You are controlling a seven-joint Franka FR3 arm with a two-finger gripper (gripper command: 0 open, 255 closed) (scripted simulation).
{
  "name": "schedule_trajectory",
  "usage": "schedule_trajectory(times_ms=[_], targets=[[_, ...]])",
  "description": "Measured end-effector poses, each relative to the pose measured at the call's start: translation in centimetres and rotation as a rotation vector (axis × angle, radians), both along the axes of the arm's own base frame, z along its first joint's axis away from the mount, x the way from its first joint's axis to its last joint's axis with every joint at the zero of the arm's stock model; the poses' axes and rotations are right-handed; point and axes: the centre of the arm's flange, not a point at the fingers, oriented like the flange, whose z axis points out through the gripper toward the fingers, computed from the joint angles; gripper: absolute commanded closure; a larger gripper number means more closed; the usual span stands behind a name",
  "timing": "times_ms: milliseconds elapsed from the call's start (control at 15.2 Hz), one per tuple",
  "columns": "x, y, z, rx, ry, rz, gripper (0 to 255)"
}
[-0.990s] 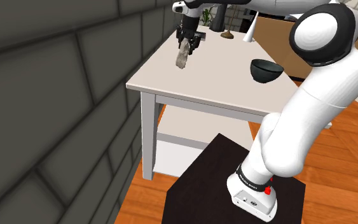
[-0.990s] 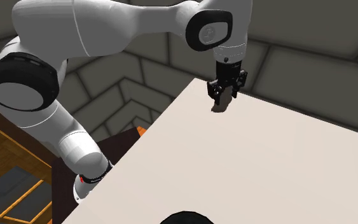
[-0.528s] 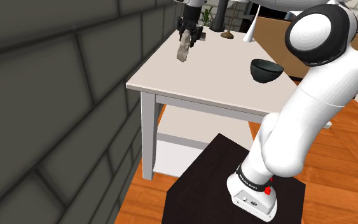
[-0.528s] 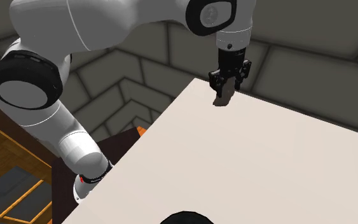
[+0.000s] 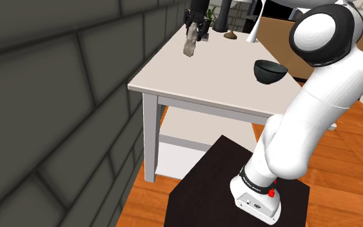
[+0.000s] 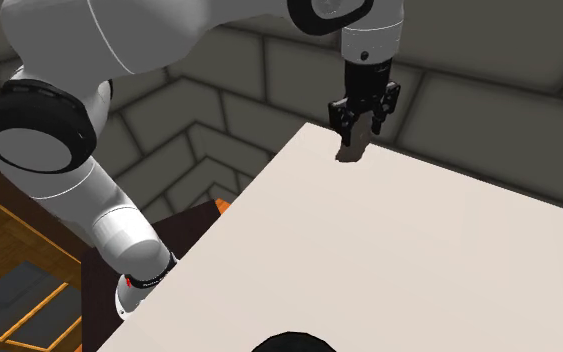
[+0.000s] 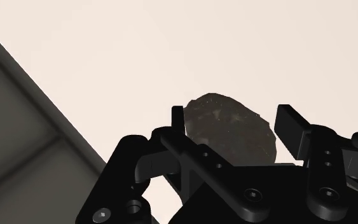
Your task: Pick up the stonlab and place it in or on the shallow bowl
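Furthest left of the jaws, in the shoulder view, runs a grey block wall, close beside the bench edge. The black jaws are pinching a mottled grey-brown stone by its upper end. It hangs straight below them, lifted clear of the pale-topped bench with white legs.

I'd judge the lift done and the carry next. The grip should stay firm and the height be kept, because the stone hangs well below the jaws and would catch a rim first. It is best brought right over the bowl and lowered before the jaws let go.

Just behind the jaws stand a tall dark vase, a small brown ornament and a white cone. None lies on the line across. Well apart to the jaws' right in that view sits the dark shallow bowl, with bare bench between. The black curve at the second exterior view's lower edge is probably that bowl.
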Motion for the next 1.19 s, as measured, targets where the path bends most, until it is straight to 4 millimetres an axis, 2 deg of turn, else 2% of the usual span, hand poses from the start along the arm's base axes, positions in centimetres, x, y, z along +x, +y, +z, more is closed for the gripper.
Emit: schedule_trajectory(times_ms=[1188], targets=[[-17.3,-15.8,0.0,0.0,-0.001,-0.001,255]])
